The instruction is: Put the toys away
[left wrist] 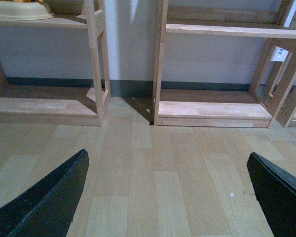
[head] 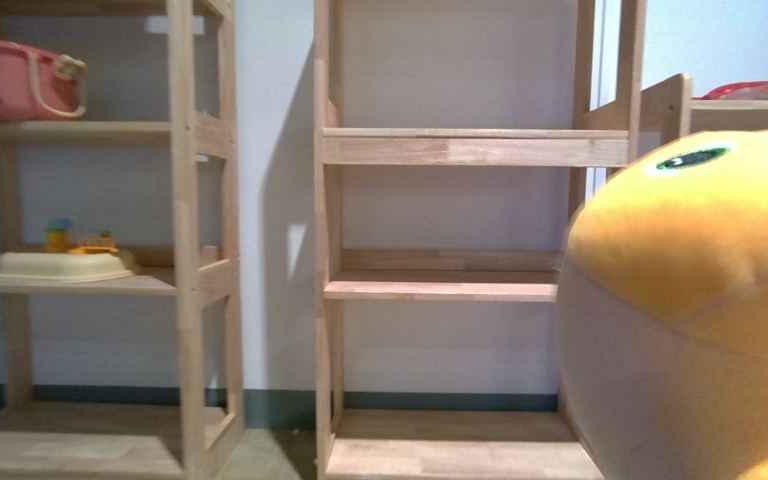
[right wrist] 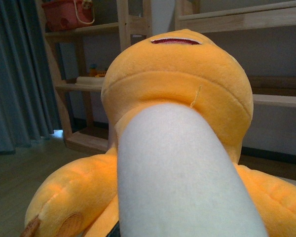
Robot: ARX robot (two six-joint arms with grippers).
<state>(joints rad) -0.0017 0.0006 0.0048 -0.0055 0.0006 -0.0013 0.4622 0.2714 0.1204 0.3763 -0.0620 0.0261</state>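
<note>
Right wrist view: rounded, fuzzy orange plush animal (right wrist: 177, 84), cream-bellied, close against the hidden right gripper; grip impossible to tell. Left gripper (left wrist: 167, 154) spread wide, empty, above wood-plank floor (left wrist: 138, 207).

The L shelf unit (head: 200, 200) and centre shelf unit (head: 460, 150) are set side by side against the wall (head: 270, 100). A basket (head: 15, 80) is borne on the L unit's upper shelf, a dish (head: 60, 266) on the shelf below. The plush toy (head: 700, 300) is seen at R foregnd., before the centre unit.
</note>
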